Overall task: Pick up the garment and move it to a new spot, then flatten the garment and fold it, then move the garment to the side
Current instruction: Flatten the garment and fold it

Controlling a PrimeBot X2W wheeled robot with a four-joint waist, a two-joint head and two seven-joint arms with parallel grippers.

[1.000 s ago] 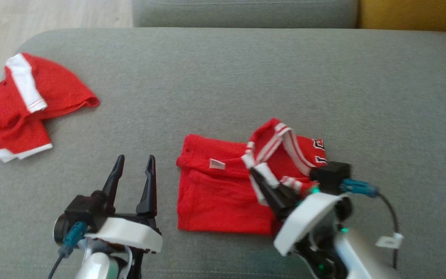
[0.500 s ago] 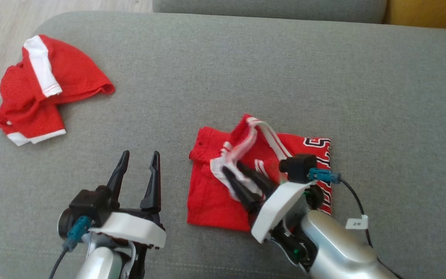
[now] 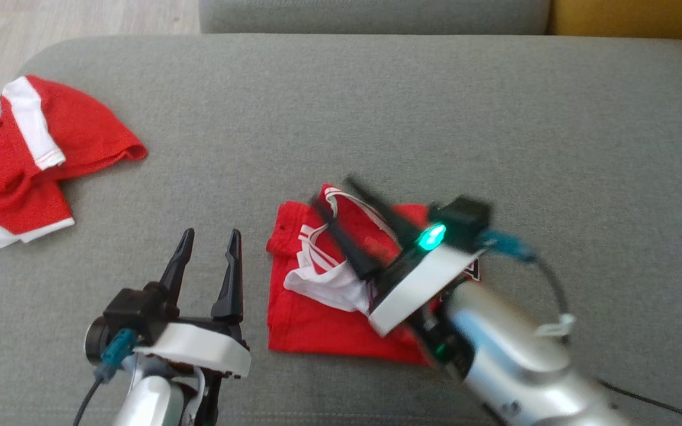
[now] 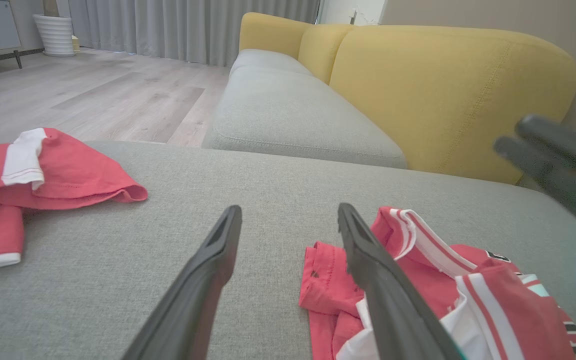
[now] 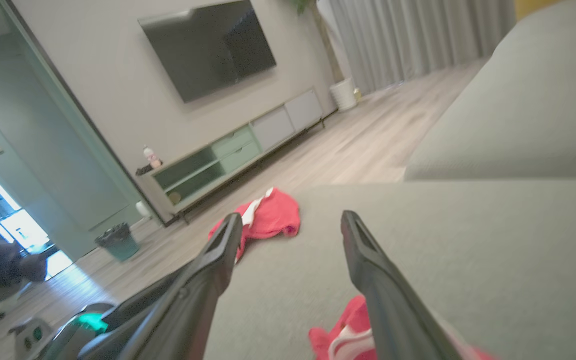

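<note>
Roughly at the middle of the head view, the red garment lies on the grey sofa seat, folded into a rough rectangle. A white-striped trim and a pale inner layer are bunched up on its upper left part. A bit of black-and-white lettering peeks out at its right edge, beside the arm.

The right claw hangs over the garment's upper edge, reaching in from the lower right of the frame. It is blurred, but its two dark fingers stand well apart. In the right wrist view the gap between them is wide, with bare grey seat showing through it and nothing held. A green light glows on the wrist housing behind the fingers. Whether the finger nearer the cloth touches the trim cannot be told through the blur.

The left claw sits at the lower left of the head view, just left of the garment. Its fingers point toward the top of the frame, spread and empty. In the left wrist view its right finger crosses in front of the garment's near corner.

A second red garment with white bands lies crumpled at the upper left, well apart from both claws, near the seat's edge. Pale wooden floor shows beyond it.
</note>
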